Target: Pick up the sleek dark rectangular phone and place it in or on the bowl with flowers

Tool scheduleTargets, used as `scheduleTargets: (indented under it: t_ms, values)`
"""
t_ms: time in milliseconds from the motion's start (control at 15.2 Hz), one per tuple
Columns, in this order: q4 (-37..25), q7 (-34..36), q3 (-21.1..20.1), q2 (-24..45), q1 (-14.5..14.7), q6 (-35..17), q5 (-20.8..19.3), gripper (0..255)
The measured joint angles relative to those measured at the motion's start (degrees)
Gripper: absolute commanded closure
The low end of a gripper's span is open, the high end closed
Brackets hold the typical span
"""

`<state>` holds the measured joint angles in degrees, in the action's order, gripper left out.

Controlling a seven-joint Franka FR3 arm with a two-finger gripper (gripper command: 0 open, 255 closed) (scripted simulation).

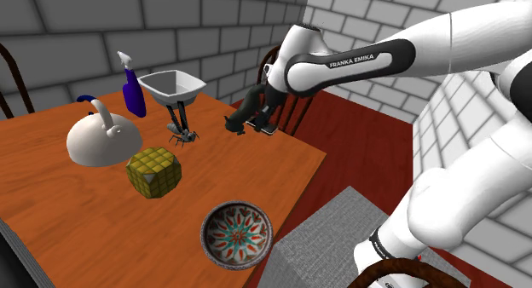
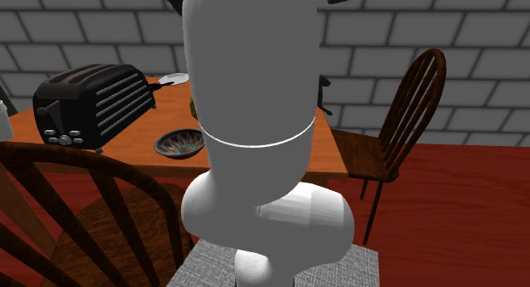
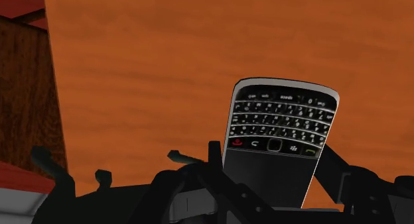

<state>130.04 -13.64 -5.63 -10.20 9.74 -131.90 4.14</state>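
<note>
The phone (image 3: 278,143) is dark and rectangular, with a small keyboard and a blank screen. My gripper (image 3: 273,164) is shut on it, one black finger on each long side, above bare orange tabletop. In the shoulder view the gripper (image 1: 240,118) hangs over the table's far right part, a little above the surface. The bowl with a red and teal flower pattern (image 1: 236,235) sits near the table's front edge, well toward the stand from the gripper. It also appears as the bowl (image 2: 180,143) in the second exterior view, beside the white arm.
On the table (image 1: 51,201) stand a white kettle (image 1: 102,140), a blue spray bottle (image 1: 130,86), a white bowl on a wire stand (image 1: 173,89) and a yellow-green cube (image 1: 154,171). A black toaster (image 2: 89,103) and wooden chairs (image 2: 399,132) show in the second exterior view.
</note>
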Motion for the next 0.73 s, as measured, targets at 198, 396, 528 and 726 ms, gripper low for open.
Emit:
scheduleTargets:
  t_ms: [198,396,528,726]
  values:
    - [3.3,3.8,-2.3,-3.1,1.6,-0.3,0.0,255]
    - [5.9,7.9,-5.0,-5.7,3.2,-0.5,0.3,255]
    - [7.3,10.3,-6.5,-7.7,4.3,0.0,0.6,255]
    - [8.4,14.3,-9.3,-9.3,5.9,0.2,1.1,255]
